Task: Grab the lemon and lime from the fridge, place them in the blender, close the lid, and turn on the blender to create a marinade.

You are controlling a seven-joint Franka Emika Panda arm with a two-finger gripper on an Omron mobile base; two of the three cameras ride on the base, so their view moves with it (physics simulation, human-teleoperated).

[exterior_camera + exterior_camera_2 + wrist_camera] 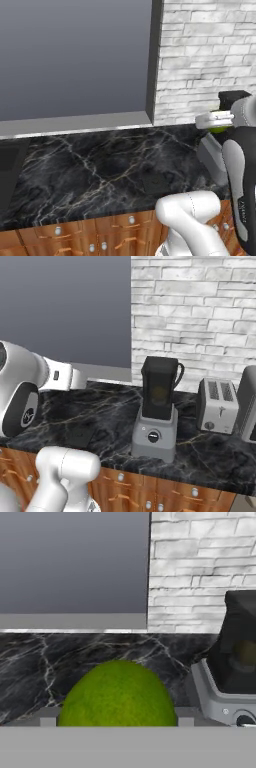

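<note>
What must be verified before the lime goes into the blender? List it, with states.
1. Lime gripped between the pincer fingers: ok.
2. Lemon in the jar: a yellowish shape shows through the dark wall, ok.
3. Lid off: a flat black square lies on the counter left of the blender, likely the lid; ok.
4. Jar mouth clear: cannot tell.
5. Pincer above the jar: not ok, it hangs off to the blender's left.
</note>
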